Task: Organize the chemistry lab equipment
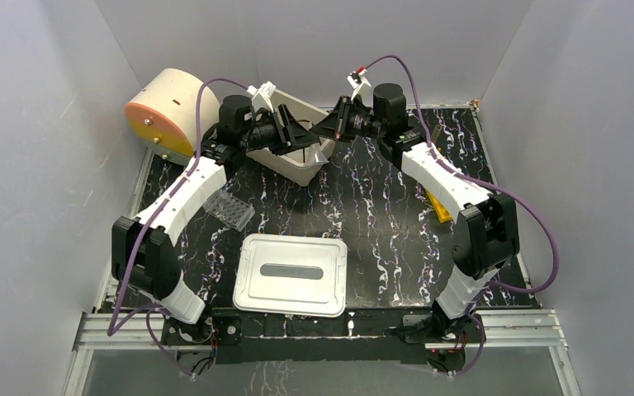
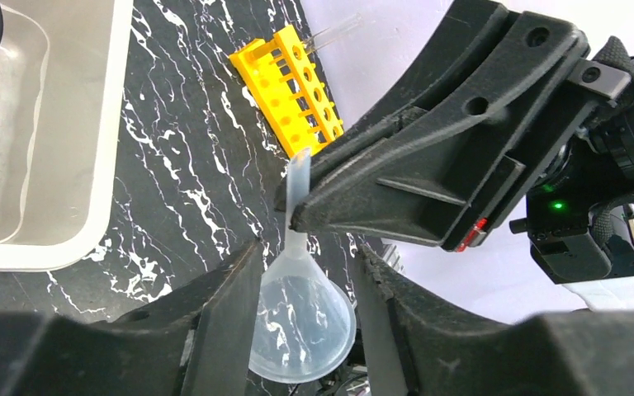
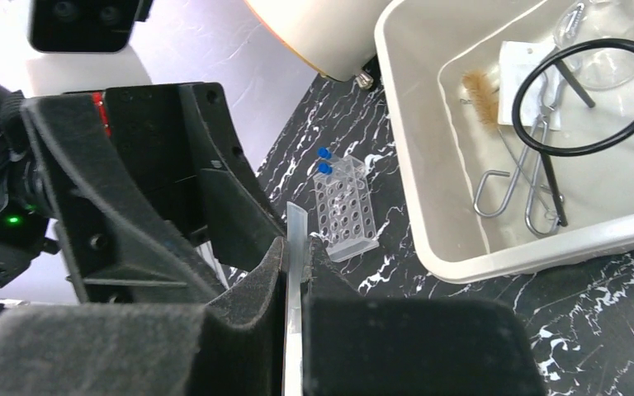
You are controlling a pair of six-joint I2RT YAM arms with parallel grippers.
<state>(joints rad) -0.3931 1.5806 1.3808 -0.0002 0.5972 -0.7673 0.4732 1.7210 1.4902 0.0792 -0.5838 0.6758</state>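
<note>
My right gripper (image 3: 295, 264) pinches the stem of the clear plastic funnel (image 2: 301, 318) above the black marbled table (image 2: 190, 165). My left gripper (image 2: 307, 252) straddles its bowl; I cannot tell whether it grips.

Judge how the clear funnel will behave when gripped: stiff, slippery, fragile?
Probably light: the right tool holds the funnel by its thin stem alone. Its translucent, glossy wall looks like thin plastic, so it is likely slippery and may flex if the left tool squeezes the cone. The taper could slide out of a flat grip.
</note>
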